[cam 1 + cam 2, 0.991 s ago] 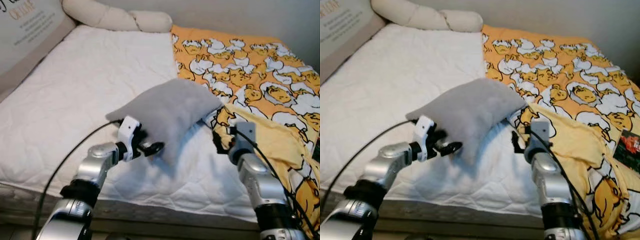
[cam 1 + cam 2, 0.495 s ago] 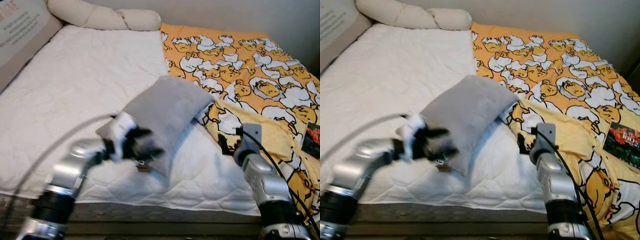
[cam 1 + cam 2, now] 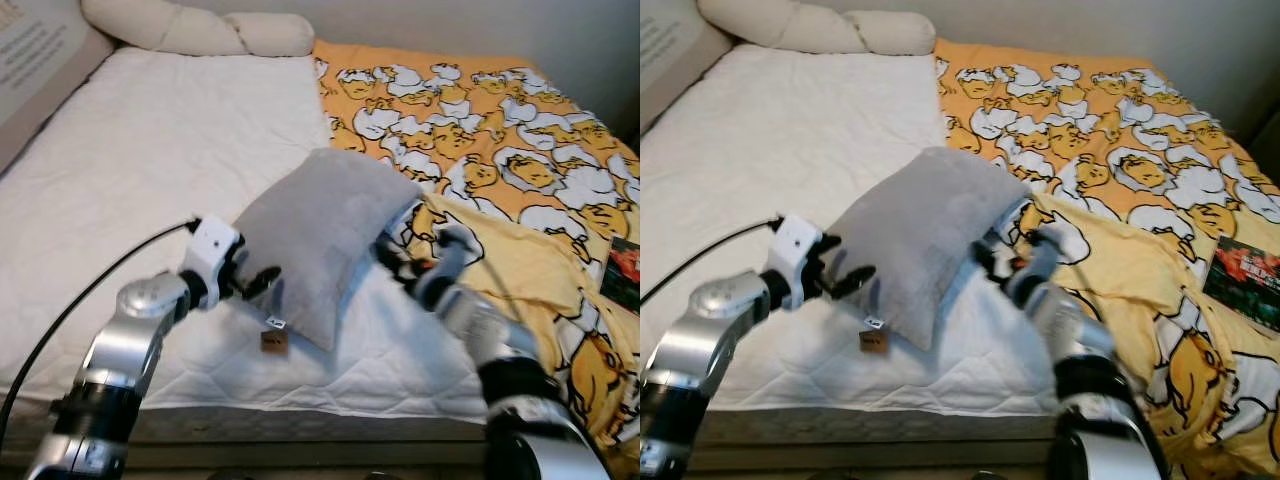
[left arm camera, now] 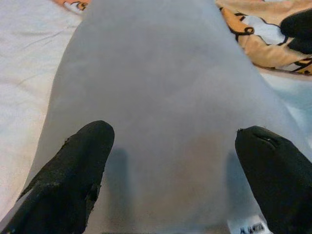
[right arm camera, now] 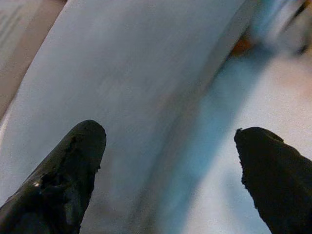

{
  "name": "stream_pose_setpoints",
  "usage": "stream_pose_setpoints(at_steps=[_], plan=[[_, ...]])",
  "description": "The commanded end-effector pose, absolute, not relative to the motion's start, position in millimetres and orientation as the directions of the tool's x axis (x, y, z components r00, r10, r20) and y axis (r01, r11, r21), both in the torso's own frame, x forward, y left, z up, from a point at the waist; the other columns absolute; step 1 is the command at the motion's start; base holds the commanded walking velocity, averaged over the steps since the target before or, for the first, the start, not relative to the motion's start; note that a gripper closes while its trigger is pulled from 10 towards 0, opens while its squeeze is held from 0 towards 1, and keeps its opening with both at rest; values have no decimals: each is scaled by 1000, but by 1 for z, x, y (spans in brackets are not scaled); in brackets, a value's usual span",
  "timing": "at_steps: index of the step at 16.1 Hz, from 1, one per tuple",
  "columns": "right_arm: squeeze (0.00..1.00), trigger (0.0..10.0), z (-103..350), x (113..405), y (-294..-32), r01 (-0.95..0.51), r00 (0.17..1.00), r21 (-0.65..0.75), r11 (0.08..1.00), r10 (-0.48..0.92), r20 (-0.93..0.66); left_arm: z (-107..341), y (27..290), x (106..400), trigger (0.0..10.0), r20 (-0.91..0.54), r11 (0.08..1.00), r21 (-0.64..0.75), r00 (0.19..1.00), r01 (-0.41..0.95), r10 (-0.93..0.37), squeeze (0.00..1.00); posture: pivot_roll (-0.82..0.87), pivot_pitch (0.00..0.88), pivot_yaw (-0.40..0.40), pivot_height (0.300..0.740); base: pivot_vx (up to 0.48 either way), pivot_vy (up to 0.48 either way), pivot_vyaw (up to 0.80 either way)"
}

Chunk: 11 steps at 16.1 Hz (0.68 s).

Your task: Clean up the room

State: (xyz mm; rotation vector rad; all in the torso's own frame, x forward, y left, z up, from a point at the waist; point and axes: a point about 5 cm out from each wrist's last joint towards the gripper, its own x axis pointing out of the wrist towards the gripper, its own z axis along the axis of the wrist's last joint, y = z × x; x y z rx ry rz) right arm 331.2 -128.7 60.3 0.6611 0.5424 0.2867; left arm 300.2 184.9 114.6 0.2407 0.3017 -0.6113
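1 grey pillow (image 3: 320,235), 2 grippers – left (image 3: 262,281) & right (image 3: 395,252), 1 yellow duck blanket (image 3: 500,160) at 2 o'clock, 1 cream bolster (image 3: 190,30) at 11.

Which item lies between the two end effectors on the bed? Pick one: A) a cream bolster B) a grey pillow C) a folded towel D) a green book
B: the grey pillow sits on the white mattress with the left end effector and right end effector at its two sides.

Two arms of silver metal segments with black joint bands. Left arm (image 3: 130,340): white wrist block, thin black cable looping from it. Left gripper (image 3: 262,283) and right gripper (image 3: 985,258): long black fingers (image 4: 73,180), matte, rounded tips.
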Motion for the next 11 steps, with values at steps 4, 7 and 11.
stream_pose_setpoints(at_steps=[4,7,11], plan=[[1000,10000,59,341,-107,-37,813,747,663,455,-363,151,193,276,10000,-237,776,181,793,604,-562,0,126,0,-65,740,0,0,0],[1000,10000,55,342,-99,0,809,778,628,457,-369,161,198,254,10000,-255,769,200,790,608,-558,0,176,0,-56,740,0,0,0],[0,10000,45,339,-83,90,792,749,657,409,-454,167,200,218,10000,-349,776,68,744,626,-570,0,230,0,-36,740,0,0,0]])
